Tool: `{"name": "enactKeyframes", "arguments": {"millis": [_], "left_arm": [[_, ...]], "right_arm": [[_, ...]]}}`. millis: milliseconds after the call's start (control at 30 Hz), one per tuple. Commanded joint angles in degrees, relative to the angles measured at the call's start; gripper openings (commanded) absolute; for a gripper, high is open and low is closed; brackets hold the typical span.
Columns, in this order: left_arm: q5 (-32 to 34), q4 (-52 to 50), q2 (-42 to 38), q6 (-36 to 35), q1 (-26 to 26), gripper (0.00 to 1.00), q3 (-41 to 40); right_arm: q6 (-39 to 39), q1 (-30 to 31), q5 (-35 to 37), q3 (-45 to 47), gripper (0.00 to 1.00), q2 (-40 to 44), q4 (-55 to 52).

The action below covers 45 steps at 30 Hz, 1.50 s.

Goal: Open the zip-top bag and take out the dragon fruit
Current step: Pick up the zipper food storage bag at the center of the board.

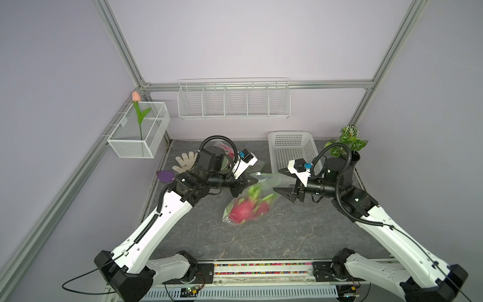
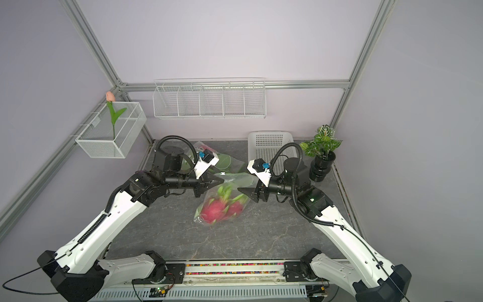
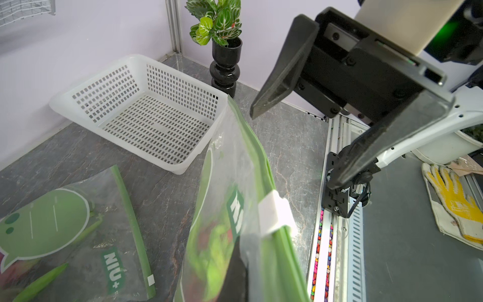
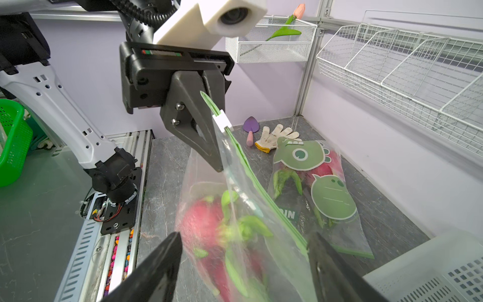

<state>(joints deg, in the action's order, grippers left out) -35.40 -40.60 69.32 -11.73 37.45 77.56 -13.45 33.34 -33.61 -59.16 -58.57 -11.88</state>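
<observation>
Zip-top bag [image 1: 265, 184] pinched at its green seal by the left gripper [image 4: 216, 163]; right gripper [image 1: 280, 180] jaws spread.
Dragon fruit [image 1: 245, 209] inside is blurred; grey marbled tabletop [image 1: 287, 235], lilac walls [image 1: 235, 39].

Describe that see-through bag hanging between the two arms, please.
The zip-top bag is clear thin plastic with a green zip strip and white slider. It hangs tilted, lower end above the table, blurred pink dragon fruit inside. The left arm's jaws pinch its top edge; the right arm's open jaws flank it.

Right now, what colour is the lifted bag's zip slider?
White slider on the green zip strip of the zip-top bag; clearest in the right wrist view.
</observation>
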Motion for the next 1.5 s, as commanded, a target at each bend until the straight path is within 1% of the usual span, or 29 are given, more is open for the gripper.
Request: {"name": "enactKeyframes", "arguments": {"millis": [0, 67, 167, 200, 267, 300, 367, 567, 700, 733, 767, 867, 1000, 1133, 1167, 1200, 1233, 1333, 1367, 1467], "left_arm": [[-3.2, -1.3, 0.7, -4.2, -0.2, 0.00, 3.4], [-3.4, -1.9, 1.2, -4.9, -0.2, 0.00, 3.6], [-5.5, -2.1, 1.9, -5.8, -0.2, 0.00, 4.0], [-5.4, -1.8, 1.9, -5.7, -0.2, 0.00, 3.9], [-5.0, -1.3, 1.9, -5.7, -0.2, 0.00, 3.8], [-4.9, -1.3, 1.9, -5.8, -0.2, 0.00, 3.7], [-5.0, -1.1, 1.8, -6.0, -0.2, 0.00, 3.4], [-6.6, -0.6, 2.3, -6.6, -0.2, 0.00, 2.8], [-6.8, -0.6, 2.6, -6.7, -0.2, 0.00, 2.7], [-6.8, -0.5, 2.6, -6.8, -0.2, 0.00, 2.6], [-6.9, -0.5, 2.6, -6.8, -0.2, 0.00, 2.5], [-7.4, -0.4, 2.3, -6.9, -0.2, 0.00, 2.0], [-6.9, 1.4, 1.2, -6.0, -0.4, 0.00, 0.8], [-6.0, 5.3, -0.7, -4.4, -0.4, 0.00, -1.5], [-5.1, 6.6, -1.3, -3.7, -0.3, 0.03, -2.2], [-3.9, 8.3, -2.1, -3.1, -0.4, 0.18, -3.4], [-2.4, 10.2, -2.8, -2.2, -0.3, 0.29, -4.8], [2.1, 16.0, -5.4, 0.5, -0.3, 0.34, -9.1], [2.6, 18.2, -6.0, 1.4, -0.4, 0.34, -10.9], [1.1, 23.8, -8.1, 2.5, -0.4, 0.37, -16.0]], "right_arm": [[-2.0, -0.3, -0.8, -1.0, 0.82, -0.1, 2.3], [-2.4, -0.1, -0.9, -1.1, 0.83, -0.1, 2.7], [-3.9, -0.1, 0.8, -1.4, 0.83, -0.4, 2.9], [-3.8, 0.0, 1.3, -1.5, 0.80, -0.6, 3.5], [-3.4, 0.0, -0.3, -1.5, 0.76, -1.0, 4.8], [-3.9, 0.3, -1.5, -1.4, 0.75, -1.3, 5.2], [-5.0, 0.7, -2.8, -1.4, 0.75, -1.9, 5.0], [-7.4, 1.2, -2.1, -1.7, 0.76, -4.8, 5.5], [-8.0, 1.3, -3.8, -4.6, 0.68, -7.3, 3.3], [-8.1, 1.3, -4.4, -5.3, 0.65, -7.9, 2.9], [-8.1, 1.4, -4.8, -5.8, 0.60, -8.3, 2.7], [-8.3, 1.4, -5.6, -6.0, 0.34, -8.7, 3.0], [-8.2, 1.5, -5.8, -4.9, 0.07, -8.1, 4.1], [-7.0, 1.5, -6.0, -3.5, 0.07, -6.9, 5.7], [-6.7, 1.5, -6.0, -3.2, 0.07, -6.6, 6.1], [-6.3, 1.5, -6.0, -2.8, 0.07, -6.3, 6.5], [-5.9, 1.5, -5.9, -2.6, 0.07, -6.1, 6.7], [-5.1, 1.5, -5.6, -2.1, 0.07, -5.4, 6.7], [-4.8, 1.5, -5.5, -2.0, 0.07, -5.1, 6.8], [-4.4, 1.5, -5.4, -1.2, 0.07, -4.3, 7.2]]}}
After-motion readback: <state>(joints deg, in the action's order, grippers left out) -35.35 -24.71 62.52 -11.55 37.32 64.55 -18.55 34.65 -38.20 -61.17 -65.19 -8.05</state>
